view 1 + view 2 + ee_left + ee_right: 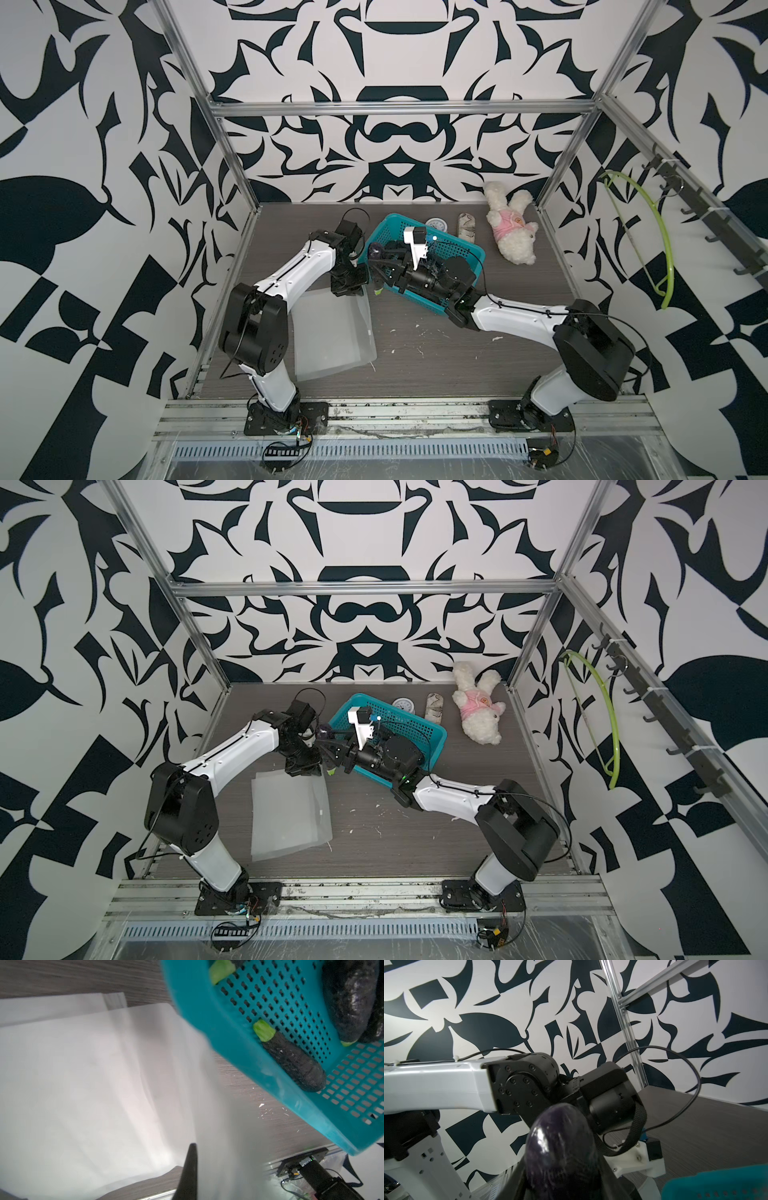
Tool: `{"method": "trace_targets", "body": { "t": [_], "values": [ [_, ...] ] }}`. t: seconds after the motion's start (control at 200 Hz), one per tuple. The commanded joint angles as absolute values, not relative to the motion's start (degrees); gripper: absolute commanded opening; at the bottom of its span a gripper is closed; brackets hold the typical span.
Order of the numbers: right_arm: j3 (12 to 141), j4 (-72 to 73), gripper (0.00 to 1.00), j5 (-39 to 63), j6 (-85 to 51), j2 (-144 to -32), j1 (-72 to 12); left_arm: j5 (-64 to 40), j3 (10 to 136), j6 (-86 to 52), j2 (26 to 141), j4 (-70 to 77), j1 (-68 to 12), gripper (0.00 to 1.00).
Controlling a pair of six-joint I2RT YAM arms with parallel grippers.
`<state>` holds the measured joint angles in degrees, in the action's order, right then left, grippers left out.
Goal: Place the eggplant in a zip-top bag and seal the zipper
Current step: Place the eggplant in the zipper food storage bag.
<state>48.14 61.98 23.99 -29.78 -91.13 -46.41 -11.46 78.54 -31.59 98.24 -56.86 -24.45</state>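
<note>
Gripping the eggplant (560,1147) beside the teal basket (419,300), the right pincer (379,272) is hanging near the left pincer (349,286), which is pinching an edge of the zip-top bag (332,332).

wrist view's edge cuts off the eggplant (560,1147).

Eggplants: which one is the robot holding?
The eggplant gripped in the right gripper; the other eggplants lie loose in the teal basket.

Basket (461,245), left arm (291,274) crowd bag (328,332) mouth; front-centre table (436,357) open.
</note>
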Motion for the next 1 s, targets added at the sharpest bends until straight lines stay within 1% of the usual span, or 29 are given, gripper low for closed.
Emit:
{"method": "trace_targets", "body": {
  "t": [0.0,0.095,0.265,0.44,0.77,0.995],
  "values": [
    [47.14,75.51,0.37,23.04,-28.79,-92.41,-47.78,-12.25,77.15,-33.88,96.74,-57.92,-23.23,0.00],
    [47.29,79.98,0.36,24.74,-31.02,-94.57,-47.94,-13.89,76.78,-34.01,96.58,-57.22,-23.20,0.00],
    [49.01,80.00,0.36,27.10,-31.38,-96.35,-50.06,-15.06,76.38,-33.69,96.50,-56.80,-23.11,0.00],
    [48.17,81.82,0.36,26.02,-31.12,-99.18,-51.23,-16.21,75.87,-33.75,95.80,-55.82,-23.12,0.00],
    [43.60,81.47,0.36,23.60,-25.40,-100.12,-51.87,-16.67,75.36,-33.05,94.87,-56.16,-22.81,0.00],
    [42.09,76.95,0.36,23.28,-21.79,-99.77,-51.93,-16.27,75.48,-32.63,93.71,-56.95,-22.57,0.00]
  ]
}}
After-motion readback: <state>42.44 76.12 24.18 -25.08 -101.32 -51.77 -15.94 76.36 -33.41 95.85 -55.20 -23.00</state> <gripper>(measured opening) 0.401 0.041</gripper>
